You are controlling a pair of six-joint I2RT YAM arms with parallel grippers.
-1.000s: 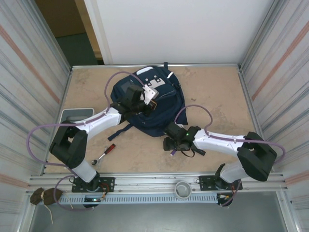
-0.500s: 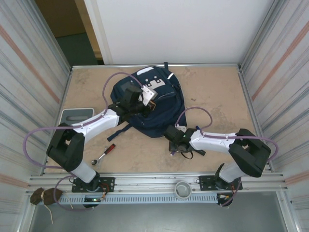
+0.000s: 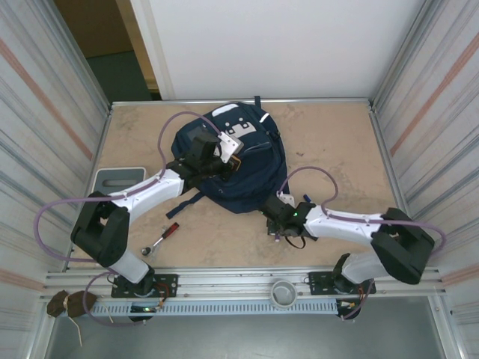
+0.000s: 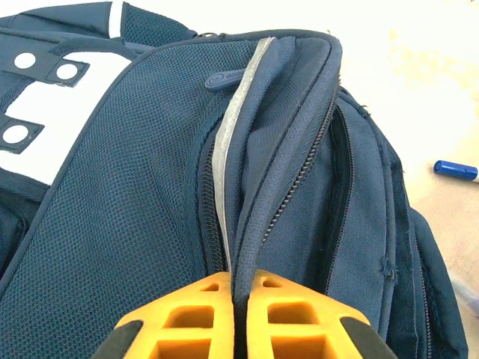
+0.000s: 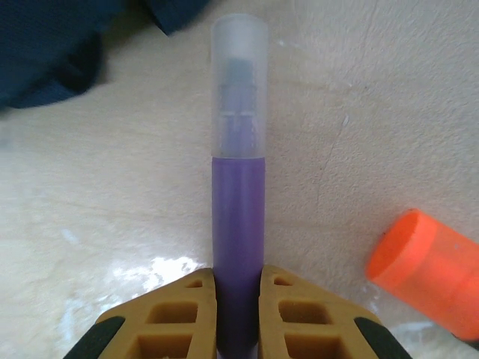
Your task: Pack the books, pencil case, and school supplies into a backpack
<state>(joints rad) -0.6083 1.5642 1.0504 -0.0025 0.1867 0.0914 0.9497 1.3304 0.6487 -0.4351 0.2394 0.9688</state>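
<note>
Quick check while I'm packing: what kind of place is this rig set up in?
Most likely a purpose-built robot test cell, not a classroom: a worn beige tabletop fenced by ribbed metal panels, an aluminium rail along the near edge, and a plain white wall behind.

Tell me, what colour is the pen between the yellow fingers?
The pen is purple with a see-through cap, clearest in the right wrist view.
</note>
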